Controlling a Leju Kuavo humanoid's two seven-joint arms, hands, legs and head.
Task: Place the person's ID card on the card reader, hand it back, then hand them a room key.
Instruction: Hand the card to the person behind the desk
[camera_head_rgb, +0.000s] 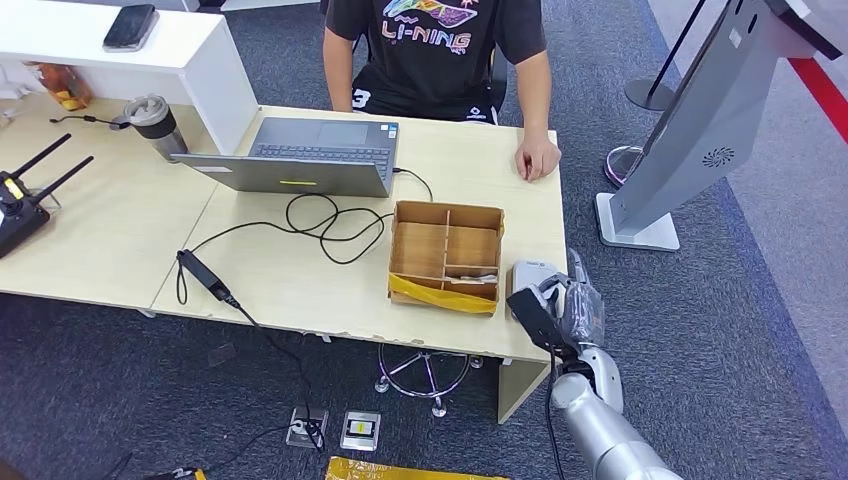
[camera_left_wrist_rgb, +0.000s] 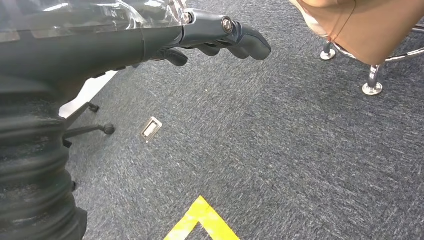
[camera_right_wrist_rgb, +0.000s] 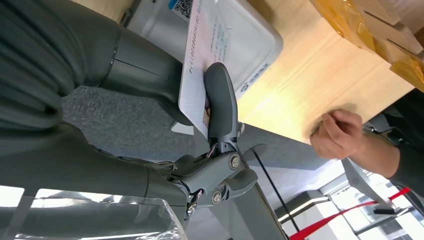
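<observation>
My right hand (camera_head_rgb: 565, 305) hovers at the table's near right corner, just over the white card reader (camera_head_rgb: 530, 275). In the right wrist view the hand (camera_right_wrist_rgb: 215, 120) pinches the white ID card (camera_right_wrist_rgb: 200, 55) between thumb and finger, the card tilted on edge above the card reader (camera_right_wrist_rgb: 245, 45). The person's hand (camera_head_rgb: 537, 158) rests on the far right of the table, also seen as a fist (camera_right_wrist_rgb: 337, 132). A cardboard divider box (camera_head_rgb: 446, 255) sits left of the reader. My left hand (camera_left_wrist_rgb: 220, 37) hangs above the carpet, fingers curled and holding nothing.
A laptop (camera_head_rgb: 300, 155) with trailing black cables (camera_head_rgb: 320, 225) occupies the table's middle. A grey kiosk stand (camera_head_rgb: 700, 130) rises to the right. A tumbler (camera_head_rgb: 155, 125) and a black router (camera_head_rgb: 20, 205) stand at the left. A chair base (camera_left_wrist_rgb: 372, 85) is near my left hand.
</observation>
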